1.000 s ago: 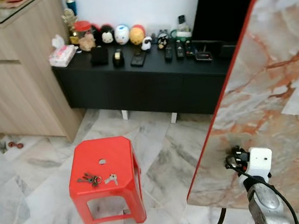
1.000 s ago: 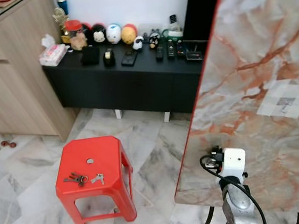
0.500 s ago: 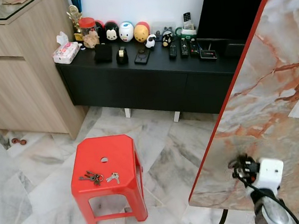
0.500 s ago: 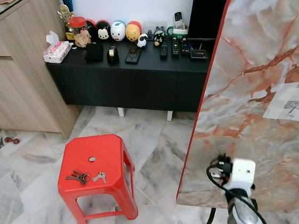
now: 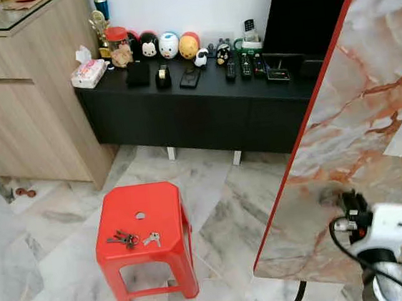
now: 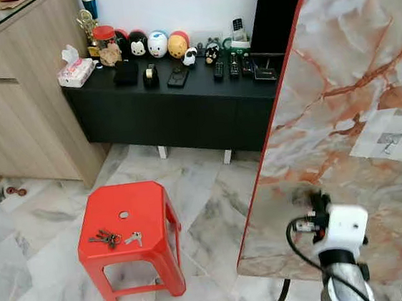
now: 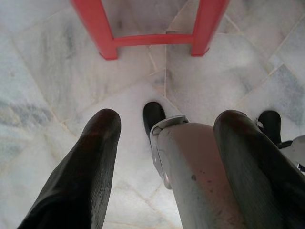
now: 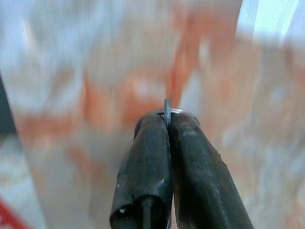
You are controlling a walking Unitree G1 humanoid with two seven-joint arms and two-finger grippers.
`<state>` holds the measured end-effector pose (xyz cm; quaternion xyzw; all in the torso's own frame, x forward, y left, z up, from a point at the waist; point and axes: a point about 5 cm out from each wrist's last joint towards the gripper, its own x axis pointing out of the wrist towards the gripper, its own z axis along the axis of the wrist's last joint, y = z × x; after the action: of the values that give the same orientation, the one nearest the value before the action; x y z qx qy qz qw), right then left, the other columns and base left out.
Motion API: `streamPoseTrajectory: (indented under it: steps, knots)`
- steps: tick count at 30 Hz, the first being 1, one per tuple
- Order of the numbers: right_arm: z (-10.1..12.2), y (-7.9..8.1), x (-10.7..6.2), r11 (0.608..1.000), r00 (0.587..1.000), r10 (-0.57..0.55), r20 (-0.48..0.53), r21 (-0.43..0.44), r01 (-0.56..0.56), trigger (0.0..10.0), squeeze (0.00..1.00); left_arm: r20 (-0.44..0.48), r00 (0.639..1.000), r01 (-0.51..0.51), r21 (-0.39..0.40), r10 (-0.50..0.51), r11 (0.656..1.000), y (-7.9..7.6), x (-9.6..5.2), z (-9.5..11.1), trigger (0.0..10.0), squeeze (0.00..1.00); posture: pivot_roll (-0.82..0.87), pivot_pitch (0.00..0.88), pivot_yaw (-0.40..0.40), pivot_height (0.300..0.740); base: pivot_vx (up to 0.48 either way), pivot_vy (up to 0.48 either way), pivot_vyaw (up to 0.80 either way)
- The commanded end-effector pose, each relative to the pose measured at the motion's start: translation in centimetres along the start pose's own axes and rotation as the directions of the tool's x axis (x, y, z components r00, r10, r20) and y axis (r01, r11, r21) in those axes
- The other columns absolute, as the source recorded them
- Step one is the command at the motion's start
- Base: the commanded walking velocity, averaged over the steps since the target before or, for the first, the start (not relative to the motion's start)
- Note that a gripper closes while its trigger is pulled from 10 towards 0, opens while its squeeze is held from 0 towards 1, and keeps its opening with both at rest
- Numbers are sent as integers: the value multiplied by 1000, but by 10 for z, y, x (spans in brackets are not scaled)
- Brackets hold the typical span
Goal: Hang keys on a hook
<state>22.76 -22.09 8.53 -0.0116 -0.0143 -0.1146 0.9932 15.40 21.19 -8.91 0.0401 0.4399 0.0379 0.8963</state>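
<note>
1. Standing at the far left is a light wooden cabinet (image 5: 16,105), with a low black console (image 5: 204,107) beside it carrying round toy figures (image 5: 168,44), a tissue pack (image 5: 86,74) and remote controls (image 5: 244,65).
2. On the marble floor (image 5: 44,232) in front sits a red plastic stool (image 5: 144,235); a bunch of keys (image 5: 131,239) lies on its seat.
3. The left gripper (image 7: 167,157) hangs low near the stool's legs, its two black fingers (image 7: 90,167) spread well apart above the floor.
4. Right of the stool leans a marble-patterned board (image 6: 340,107) with a red edge, tilted upright; a small metal hook (image 6: 387,147) is fixed on a pale square patch on its face.
5. The right gripper (image 8: 167,121) is raised in front of the board's lower part, below the hook and apart from it (its tip is blurred in the head views). Its fingers are pressed together on a thin metal key ring (image 8: 167,110), which pokes out edge-on at the fingertips.
</note>
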Motion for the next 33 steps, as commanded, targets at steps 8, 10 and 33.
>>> streamPoseTrajectory:
  steps: [8, 10, 33]
  knots:
    - [34, -10, 14, 996, 992, -83, 90, -16, 85, 10000, 0, -3, 1000, 15, 22, -15, 1000, -2, 0, -1, 10000, 0, -51, 38, -70, 740, 0, 0, 0]
    - [36, -11, 15, 996, 992, -90, 89, -20, 92, 10000, 0, -4, 1000, 15, 22, -15, 1000, -2, 0, -1, 10000, 0, -51, 38, -70, 740, 0, 0, 0]
    - [58, -38, 12, 943, 938, -332, 99, 3, 333, 10000, 0, -39, 999, 21, 55, -19, 998, 0, -1, -7, 10000, 0, -51, 41, -65, 740, 0, 0, 0]
